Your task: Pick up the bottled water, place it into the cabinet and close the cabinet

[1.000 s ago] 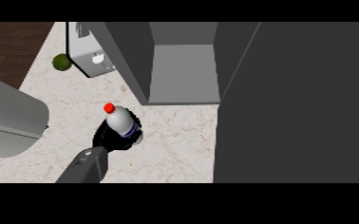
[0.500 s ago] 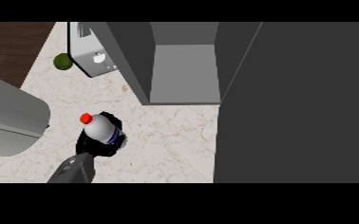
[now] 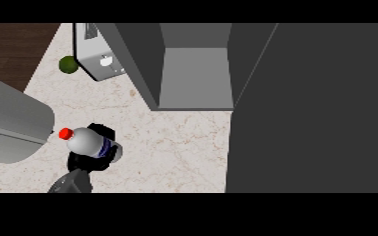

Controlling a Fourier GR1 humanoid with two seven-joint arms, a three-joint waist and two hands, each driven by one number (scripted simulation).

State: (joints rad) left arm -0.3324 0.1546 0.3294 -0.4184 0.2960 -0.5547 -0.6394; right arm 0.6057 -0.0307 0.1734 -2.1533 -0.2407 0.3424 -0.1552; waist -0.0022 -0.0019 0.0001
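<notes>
While clamped round bottled water (image 3: pixel 87 141), left hand (image 3: pixel 94 159) over table (image 3: pixel 177 145), left of open cabinet (image 3: pixel 193 80).

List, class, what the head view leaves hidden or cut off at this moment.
- Bottled water: its lower part is hidden by the left hand curled round it.
- Right hand: not in view.
- Cabinet: its top is cut off by the upper edge.
- Grey object at left: cut off by the edge, unidentifiable.

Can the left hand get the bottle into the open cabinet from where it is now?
Probably yes. The left hand is curled round the bottle, and bare counter lies between it and the cabinet, whose door stands swung aside.
</notes>
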